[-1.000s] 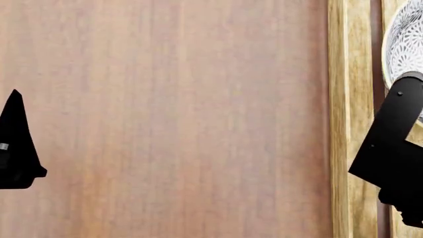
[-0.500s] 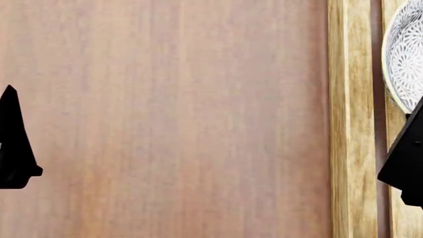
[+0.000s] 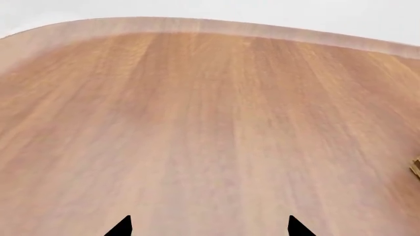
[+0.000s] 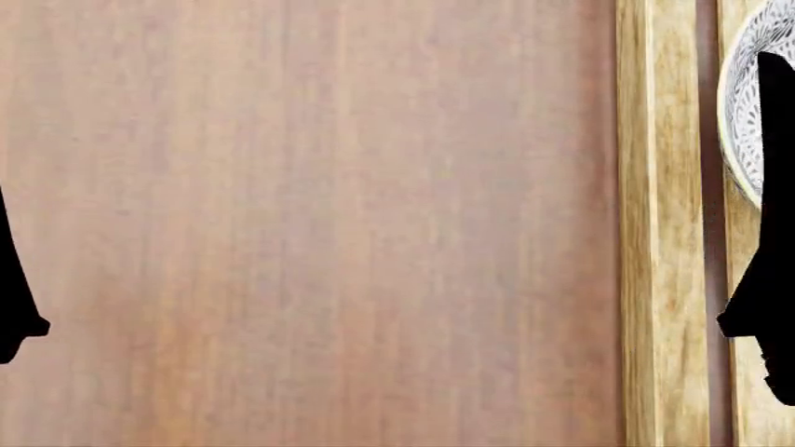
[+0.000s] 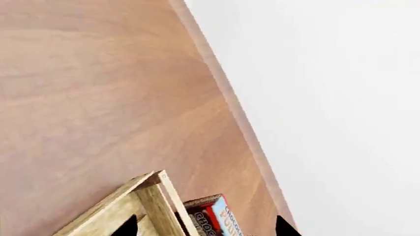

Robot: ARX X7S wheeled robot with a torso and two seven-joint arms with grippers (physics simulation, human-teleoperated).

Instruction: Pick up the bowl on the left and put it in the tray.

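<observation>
Change: both black arms have drawn outward since a second ago.
Left pincer [image 3: 208,227]: tips spread, over bare reddish wooden worktop [image 4: 311,223].
Right pincer [image 5: 206,227]: tips spread, nothing between.
Bowl: small round white floral-patterned bowl [image 4: 746,112] sits in long light-wood slatted tray [image 4: 658,233].
Far: chocolate pudding box [image 5: 213,219] beside tray.

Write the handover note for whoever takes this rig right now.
Left gripper: open, holding nothing, over bare table.
Right gripper: open, holding nothing, above one end of the tray, with a chocolate pudding box beside that end.
In the head view the bowl sits on the tray's slats at the right edge, partly behind the right arm.
Done: bowl is in the tray.
Left: apparently nothing; confirm placement.
</observation>
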